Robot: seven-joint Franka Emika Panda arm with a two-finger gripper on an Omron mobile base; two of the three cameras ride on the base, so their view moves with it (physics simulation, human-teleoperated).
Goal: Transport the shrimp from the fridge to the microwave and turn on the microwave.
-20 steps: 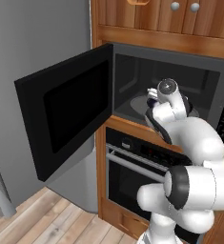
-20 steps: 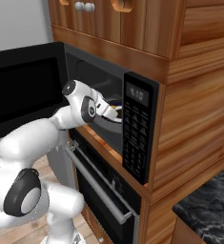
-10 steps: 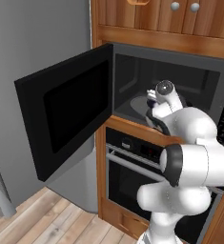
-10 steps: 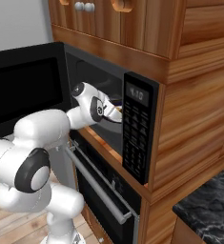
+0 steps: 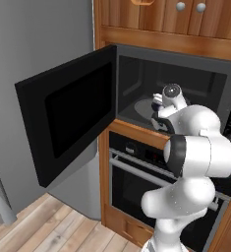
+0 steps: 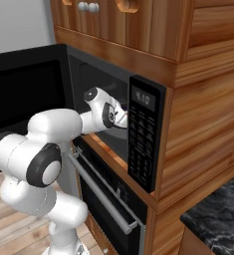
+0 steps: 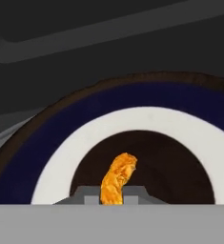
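The microwave (image 5: 186,81) stands with its door (image 5: 68,115) swung wide to the left. My gripper (image 5: 157,106) reaches into its cavity, seen from the other side just left of the keypad (image 6: 141,144). In the hand view the shrimp (image 7: 118,177), a small curved orange piece, stands between my fingertips (image 7: 87,196), and the gripper (image 7: 112,194) is shut on it. Right under it lies a round plate (image 7: 147,125) with a dark blue rim, a white ring and a dark centre. The fridge's (image 5: 38,44) grey side stands left of the microwave.
A black oven (image 5: 136,177) with a horizontal bar handle (image 6: 106,196) sits under the microwave. Wooden cabinets (image 6: 138,25) hang above, and a dark stone counter (image 6: 218,224) lies at the lower right. The open door juts out over the wooden floor (image 5: 53,231).
My arm has pushed forward, so the hand with the shrimp sits deeper inside the microwave. The jaws have kept the same grip.
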